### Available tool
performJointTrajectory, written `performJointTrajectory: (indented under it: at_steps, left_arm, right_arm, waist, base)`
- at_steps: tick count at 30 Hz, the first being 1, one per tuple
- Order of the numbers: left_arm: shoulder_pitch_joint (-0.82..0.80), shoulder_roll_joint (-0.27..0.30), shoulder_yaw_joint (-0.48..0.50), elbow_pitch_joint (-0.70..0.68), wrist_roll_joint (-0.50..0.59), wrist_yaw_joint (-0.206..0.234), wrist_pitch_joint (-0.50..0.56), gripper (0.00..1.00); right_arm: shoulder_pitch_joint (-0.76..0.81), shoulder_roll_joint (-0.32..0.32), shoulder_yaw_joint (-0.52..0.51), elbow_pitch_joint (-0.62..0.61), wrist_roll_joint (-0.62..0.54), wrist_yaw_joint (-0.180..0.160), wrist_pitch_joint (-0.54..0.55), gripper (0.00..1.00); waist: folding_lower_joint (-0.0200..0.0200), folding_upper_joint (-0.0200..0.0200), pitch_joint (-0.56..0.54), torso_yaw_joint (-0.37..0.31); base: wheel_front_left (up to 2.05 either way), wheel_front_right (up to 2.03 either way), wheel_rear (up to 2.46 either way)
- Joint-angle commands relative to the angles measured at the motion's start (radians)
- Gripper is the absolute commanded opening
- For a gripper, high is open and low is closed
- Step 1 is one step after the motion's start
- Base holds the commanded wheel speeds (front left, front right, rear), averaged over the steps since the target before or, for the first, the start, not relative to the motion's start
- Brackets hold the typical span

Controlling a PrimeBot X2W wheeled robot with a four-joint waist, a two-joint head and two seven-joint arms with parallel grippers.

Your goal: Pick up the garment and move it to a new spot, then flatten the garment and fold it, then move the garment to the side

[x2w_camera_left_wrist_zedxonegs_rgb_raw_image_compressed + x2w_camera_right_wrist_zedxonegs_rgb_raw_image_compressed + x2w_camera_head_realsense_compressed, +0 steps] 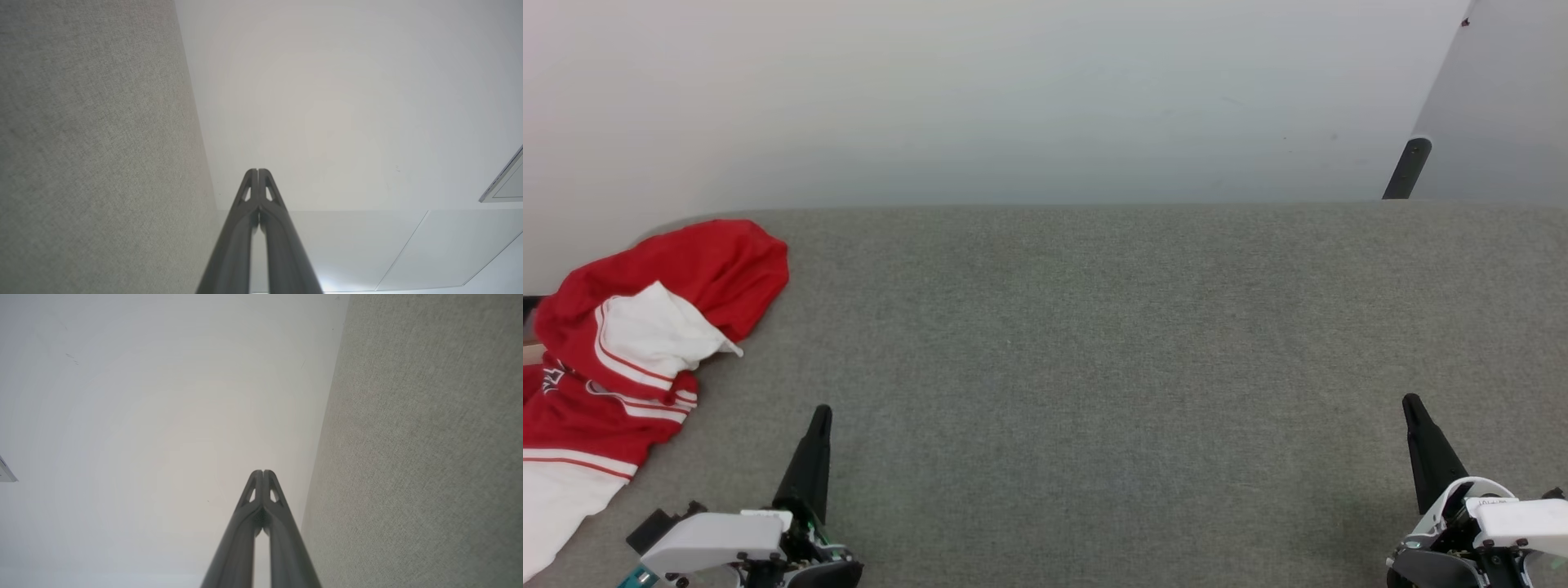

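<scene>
The garment [621,359] lies crumpled at the far left of the grey fabric surface [1094,343], red with white sleeves and striped trim; part of it runs off the head view's left edge and its lettering is mostly hidden in the folds. My left gripper [822,411] rests at the lower left, to the right of the garment and apart from it, fingertips pressed together with nothing between them, as also seen in the left wrist view [258,170]. My right gripper [1410,400] sits at the lower right, far from the garment, also shut and empty [263,472].
The grey surface ends at a pale wall [1013,98] along the back. A dark post [1406,167] stands at the back right corner. Wide bare fabric stretches between the two grippers.
</scene>
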Motion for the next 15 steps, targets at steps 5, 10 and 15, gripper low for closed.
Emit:
performJointTrajectory:
  at_steps: [5,10,15]
  left_arm:
    - [-0.008,0.001,0.001,-0.002,-0.004,-0.006,0.001,0.00]
    - [-0.008,0.001,0.001,-0.002,-0.004,-0.006,0.001,0.00]
    - [0.009,-0.003,-0.001,0.012,0.000,0.001,-0.001,1.00]
  right_arm:
    - [-0.003,0.003,0.001,0.000,0.004,0.000,0.003,0.00]
    - [-0.003,0.003,0.001,0.000,0.004,0.000,0.003,0.00]
    - [0.006,0.001,0.001,0.013,-0.001,0.000,-0.001,1.00]
  waist:
    - [0.0000,0.0000,0.000,0.000]
    - [0.0000,0.0000,0.000,0.000]
    - [0.0000,0.0000,0.000,0.000]
  base:
    - [0.00,0.00,0.00]
    - [0.00,0.00,0.00]
    - [0.00,0.00,0.00]
